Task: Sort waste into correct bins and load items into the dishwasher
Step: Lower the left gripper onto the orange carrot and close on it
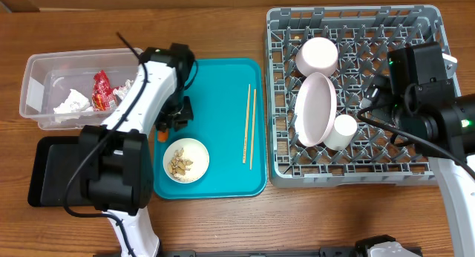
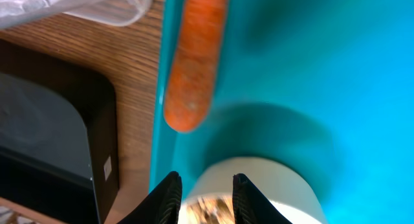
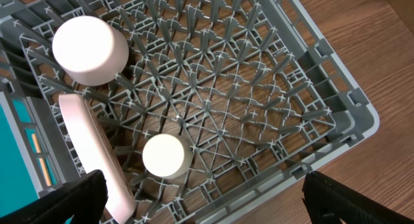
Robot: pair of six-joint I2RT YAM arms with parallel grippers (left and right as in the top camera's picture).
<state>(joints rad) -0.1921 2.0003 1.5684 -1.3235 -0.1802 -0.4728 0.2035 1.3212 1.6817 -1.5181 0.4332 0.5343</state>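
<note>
My left gripper (image 2: 206,179) hangs over the left edge of the teal tray, open by a narrow gap with nothing between its fingers. The orange carrot (image 2: 194,62) lies just ahead of the fingertips along the tray's rim. A white bowl (image 1: 185,160) of beige nut scraps sits under the gripper. The chopsticks (image 1: 250,127) lie on the tray. The clear tub (image 1: 37,71) holds tissues (image 1: 72,101) and the red wrapper (image 1: 102,90). The black tray (image 1: 48,175) is below it. My right gripper (image 3: 204,179) stands wide open above the grey dish rack (image 3: 336,114), which holds a bowl (image 3: 89,49), plate (image 3: 87,140) and cup (image 3: 166,156).
The teal serving tray (image 1: 223,79) lies between the bins and the rack. My left arm (image 1: 141,93) crosses over the clear tub's right end. The right arm (image 1: 427,86) covers the rack's right side. Bare wooden table shows along the front edge.
</note>
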